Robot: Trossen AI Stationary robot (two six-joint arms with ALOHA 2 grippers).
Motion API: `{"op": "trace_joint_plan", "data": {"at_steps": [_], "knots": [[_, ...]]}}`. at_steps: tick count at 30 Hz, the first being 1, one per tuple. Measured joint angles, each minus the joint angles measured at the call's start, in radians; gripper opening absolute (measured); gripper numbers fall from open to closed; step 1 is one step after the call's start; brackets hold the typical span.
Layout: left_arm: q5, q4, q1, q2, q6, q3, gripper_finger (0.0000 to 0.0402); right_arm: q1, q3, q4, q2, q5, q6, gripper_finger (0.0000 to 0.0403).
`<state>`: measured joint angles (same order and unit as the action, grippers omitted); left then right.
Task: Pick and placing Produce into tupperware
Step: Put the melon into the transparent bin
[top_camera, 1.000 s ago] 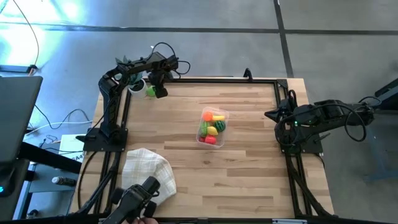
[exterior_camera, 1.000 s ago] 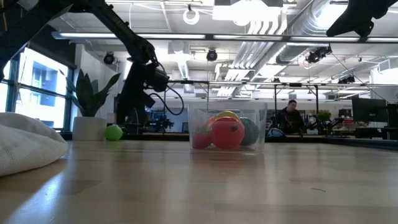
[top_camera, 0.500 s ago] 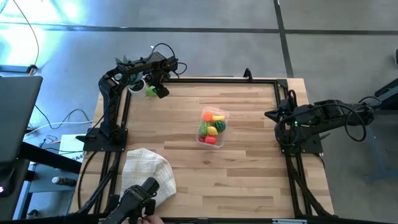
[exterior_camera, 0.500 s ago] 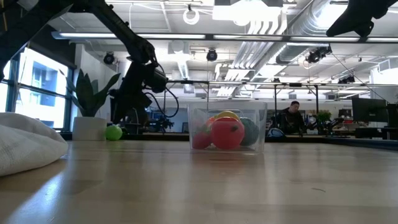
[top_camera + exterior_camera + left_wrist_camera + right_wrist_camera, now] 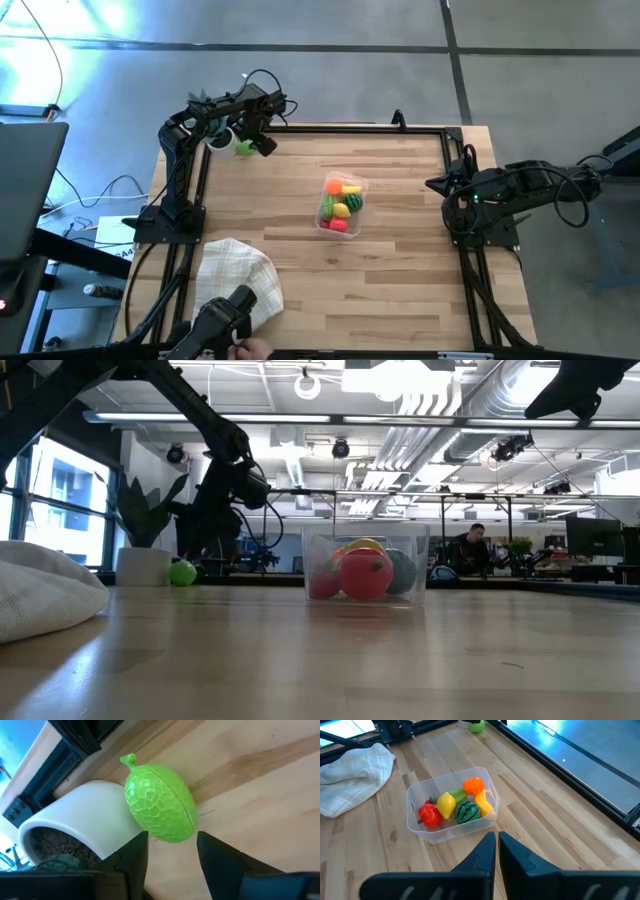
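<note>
The left claw [image 5: 262, 146] is at the far left corner of the wooden surface [image 5: 400, 250], its two fingers [image 5: 132, 862] parted a moderate way with a clear gap between them. It holds nothing: in the left wrist view the light green fruit [image 5: 159, 803] lies just ahead of the fingertips, and whether the tips touch it cannot be told. The fruit [image 5: 243, 147], knobbly-skinned with a short stem, rests on the surface against the white pot [image 5: 75, 817] of a spiky green plant [image 5: 145, 510]. The right claw [image 5: 497, 851] is at the right edge of the surface, over the frame, with its fingers pressed together and nothing between them. The clear tub [image 5: 341, 203] stands near the middle of the surface, well apart from both claws. In it lie a red piece [image 5: 430, 815], a yellow lemon-like piece [image 5: 446, 804], a striped dark green melon [image 5: 468, 812], an orange piece [image 5: 473, 786] and a yellow piece [image 5: 485, 803] against the wall nearest the right arm. A checked beige cloth [image 5: 235, 270] is bunched at the near left of the surface. No writing or brand mark can be read on anything. A person [image 5: 470, 555] sits in the room beyond.
</note>
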<state>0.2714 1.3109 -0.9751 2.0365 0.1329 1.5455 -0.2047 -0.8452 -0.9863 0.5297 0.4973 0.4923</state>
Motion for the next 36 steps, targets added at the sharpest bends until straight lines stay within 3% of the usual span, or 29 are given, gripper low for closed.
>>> {"op": "trace_joint_plan", "data": {"at_steps": [9,36], "knots": [[-0.019,-0.015,0.000,0.000,0.119,0.000,0.0156,0.000,0.000,0.000,0.000,0.000,0.002,0.0011],[-0.018,-0.054,-0.039,0.011,0.160,-0.002,0.0156,0.000,0.000,0.000,0.000,0.000,0.003,0.0011]]}}
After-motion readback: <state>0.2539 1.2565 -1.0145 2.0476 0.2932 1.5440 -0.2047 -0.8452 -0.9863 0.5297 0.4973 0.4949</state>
